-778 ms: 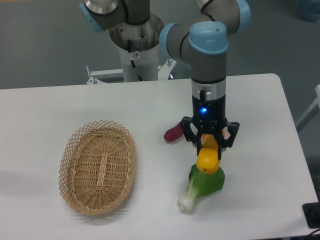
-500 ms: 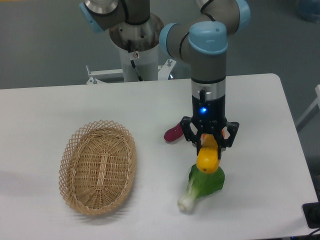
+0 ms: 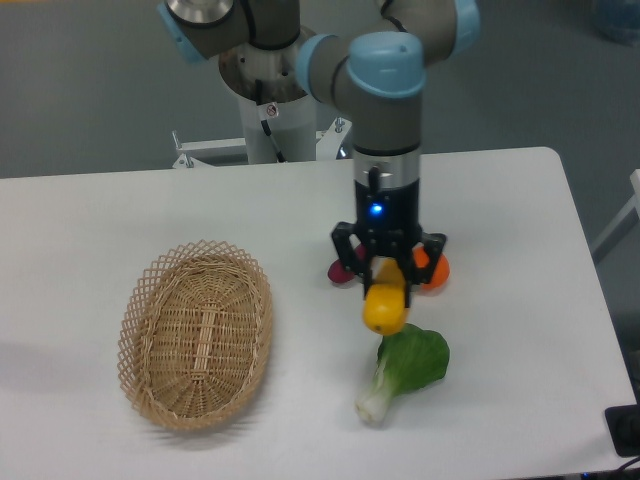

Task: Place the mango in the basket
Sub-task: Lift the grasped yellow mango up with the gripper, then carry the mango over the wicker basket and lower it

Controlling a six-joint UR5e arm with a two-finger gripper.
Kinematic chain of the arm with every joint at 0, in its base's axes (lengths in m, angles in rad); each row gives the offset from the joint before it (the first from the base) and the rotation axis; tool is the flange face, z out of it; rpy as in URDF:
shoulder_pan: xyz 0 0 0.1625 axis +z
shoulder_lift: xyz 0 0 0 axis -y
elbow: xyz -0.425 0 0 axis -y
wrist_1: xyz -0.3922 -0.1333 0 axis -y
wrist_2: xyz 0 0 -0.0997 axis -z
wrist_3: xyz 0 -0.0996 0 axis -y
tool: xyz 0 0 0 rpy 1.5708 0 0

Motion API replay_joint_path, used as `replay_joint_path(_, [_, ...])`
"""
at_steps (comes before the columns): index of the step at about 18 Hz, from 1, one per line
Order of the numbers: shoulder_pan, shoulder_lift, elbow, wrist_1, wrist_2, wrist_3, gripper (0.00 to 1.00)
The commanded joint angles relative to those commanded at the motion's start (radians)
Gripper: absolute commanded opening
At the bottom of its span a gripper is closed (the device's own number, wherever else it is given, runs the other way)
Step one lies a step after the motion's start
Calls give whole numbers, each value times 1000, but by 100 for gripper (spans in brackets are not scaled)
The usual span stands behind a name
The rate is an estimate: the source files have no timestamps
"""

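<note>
Counting items on the white desk: one basket, one mango, one leafy green vegetable, one purple vegetable, one orange tangerine, one robot arm with one pincer. Pincer is clamped on the mango's upper end; the fruit hangs down from it, lower end free, up off the desk. Landmark is the basket: mango sits well to its right, apart from it, roughly level with the basket's upper half. Green vegetable lies right of the basket and lower, just below the mango, not touching it, white stem end pointing toward the front edge of the desk. Purple vegetable is right of the basket, mostly hidden behind the pincer's finger. Tangerine is farther right again, peeking past the pincer's other side. Basket holds nothing, long axis running near to far.

Versus earlier frames: arm and pincer have shifted toward the basket, mango carried with them. Before, the mango overlapped the green vegetable's leaves; now it clears them. Tangerine was hidden, now shows. Basket and green vegetable unmoved.
</note>
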Motion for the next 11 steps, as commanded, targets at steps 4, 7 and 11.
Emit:
replay_joint_path(4, [-109,-6,-25,0,81,-149,39])
replay_joint_path(7, [-176,-20,-34,0,89,-258,39])
replay_joint_path(11, [-265,-75,-45,2,115,-313,40])
